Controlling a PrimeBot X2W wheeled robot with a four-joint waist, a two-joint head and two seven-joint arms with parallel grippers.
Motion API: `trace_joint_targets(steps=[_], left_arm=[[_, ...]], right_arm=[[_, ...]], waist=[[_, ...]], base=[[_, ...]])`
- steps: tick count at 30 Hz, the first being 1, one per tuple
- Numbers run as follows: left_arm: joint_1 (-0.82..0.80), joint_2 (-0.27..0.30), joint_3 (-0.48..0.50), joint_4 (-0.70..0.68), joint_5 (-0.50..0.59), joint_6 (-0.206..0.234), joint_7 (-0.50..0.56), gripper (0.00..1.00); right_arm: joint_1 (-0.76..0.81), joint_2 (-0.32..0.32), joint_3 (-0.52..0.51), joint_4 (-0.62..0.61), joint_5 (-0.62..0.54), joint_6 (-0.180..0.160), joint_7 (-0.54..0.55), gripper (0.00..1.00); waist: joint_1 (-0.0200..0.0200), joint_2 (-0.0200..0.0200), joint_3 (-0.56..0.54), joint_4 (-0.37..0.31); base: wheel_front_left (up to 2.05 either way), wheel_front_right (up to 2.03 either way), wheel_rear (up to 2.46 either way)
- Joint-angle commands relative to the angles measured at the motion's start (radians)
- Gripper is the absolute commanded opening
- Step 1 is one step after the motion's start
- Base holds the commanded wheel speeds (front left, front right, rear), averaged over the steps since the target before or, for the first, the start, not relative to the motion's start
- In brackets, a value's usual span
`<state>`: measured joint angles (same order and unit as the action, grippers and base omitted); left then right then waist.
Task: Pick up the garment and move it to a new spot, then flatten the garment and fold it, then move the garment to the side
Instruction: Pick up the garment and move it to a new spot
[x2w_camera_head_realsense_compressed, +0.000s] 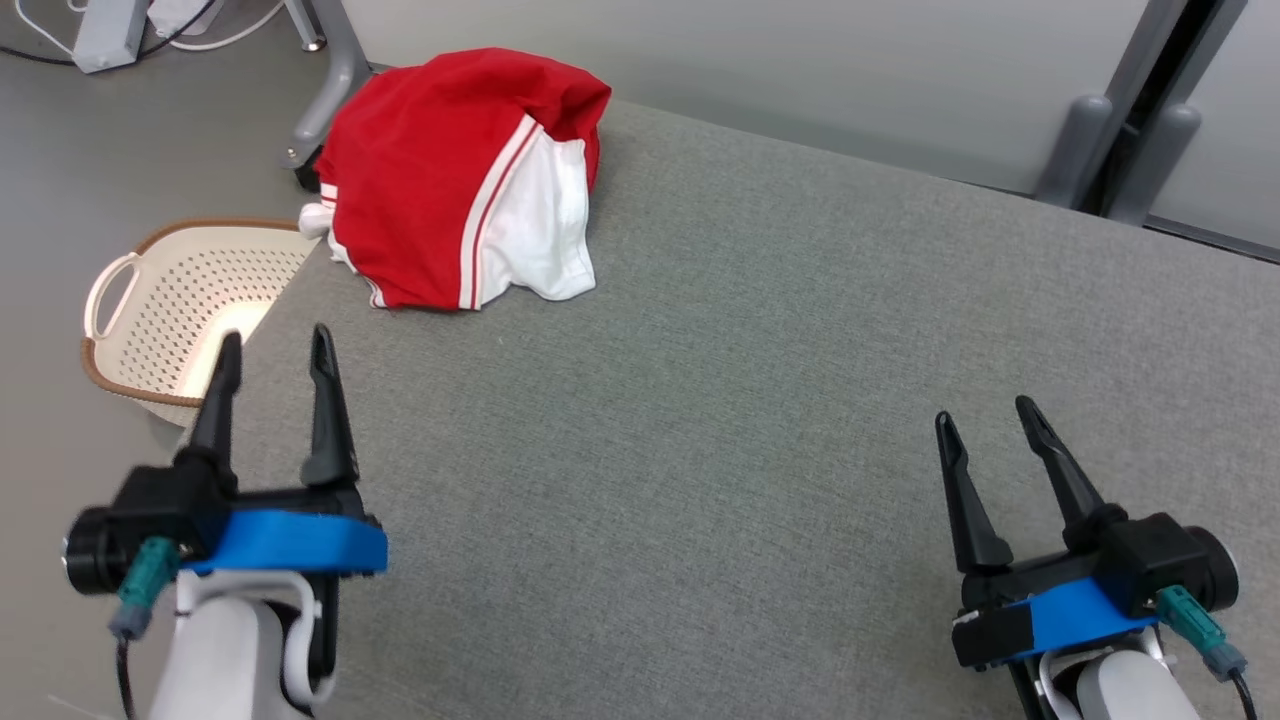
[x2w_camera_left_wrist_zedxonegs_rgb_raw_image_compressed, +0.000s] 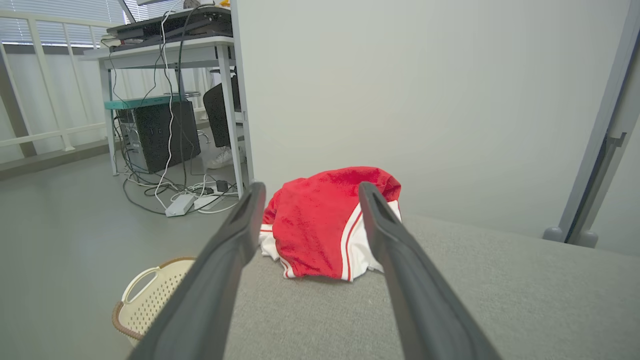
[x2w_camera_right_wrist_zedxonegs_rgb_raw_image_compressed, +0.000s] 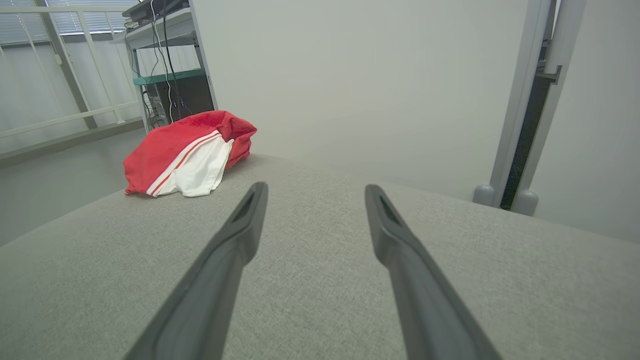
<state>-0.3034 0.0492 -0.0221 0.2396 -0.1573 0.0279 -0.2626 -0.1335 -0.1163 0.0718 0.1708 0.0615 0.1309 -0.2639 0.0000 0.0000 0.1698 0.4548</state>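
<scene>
Left tool (x2w_camera_head_realsense_compressed: 276, 336) and right tool (x2w_camera_head_realsense_compressed: 984, 410) are hanging released over a grey cloth surface (x2w_camera_head_realsense_compressed: 700, 420), crumpled red-and-white garment (x2w_camera_head_realsense_compressed: 450, 180) lying far off, cream holed basket (x2w_camera_head_realsense_compressed: 170, 300) sitting on the floor.

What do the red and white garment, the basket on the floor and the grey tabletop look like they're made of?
Garment: soft matte fabric, probably a cotton-like knit; it slumps in loose folds.
Basket: likely moulded plastic, smooth, cream with a brown edge; its walls have regular rows of punched holes.
Tabletop: matte grey textile or felt-like covering; it has a fine speckled texture and no shine.
</scene>
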Motion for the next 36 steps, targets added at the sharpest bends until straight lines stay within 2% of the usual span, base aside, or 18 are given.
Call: trace_joint_targets(steps=[1,6,16,25,36], left_arm=[[-0.032,0.010,0.012,0.002,0.007,-0.005,-0.003,1.00],[-0.190,0.044,0.064,0.041,0.034,-0.031,-0.003,1.00],[-0.468,0.125,0.137,0.190,0.047,-0.050,-0.003,1.00],[-0.622,0.179,0.135,0.475,0.040,-0.074,0.003,1.00],[-0.681,0.176,0.113,0.821,0.003,-0.117,0.089,1.00]], right_arm=[[-0.018,-0.010,-0.001,-0.007,-0.008,0.000,-0.001,1.00],[-0.052,-0.037,0.001,-0.024,-0.013,0.000,-0.001,1.00],[-0.116,-0.096,-0.024,-0.080,-0.025,0.000,-0.001,1.00],[-0.154,-0.118,-0.044,-0.121,-0.020,0.000,-0.001,1.00],[-0.163,-0.128,-0.053,-0.137,-0.030,0.000,-0.001,1.00]], waist=[[0.0000,0.0000,0.022,-0.021],[0.0000,0.0000,0.087,-0.086],[0.0000,0.0000,0.249,-0.218],[0.0000,0.0000,0.341,-0.282],[0.0000,0.0000,0.375,-0.309]], base=[[0.00,0.00,0.00],[0.00,0.00,0.00],[0.00,0.00,0.00],[0.00,0.00,0.00],[0.00,0.00,0.00]])
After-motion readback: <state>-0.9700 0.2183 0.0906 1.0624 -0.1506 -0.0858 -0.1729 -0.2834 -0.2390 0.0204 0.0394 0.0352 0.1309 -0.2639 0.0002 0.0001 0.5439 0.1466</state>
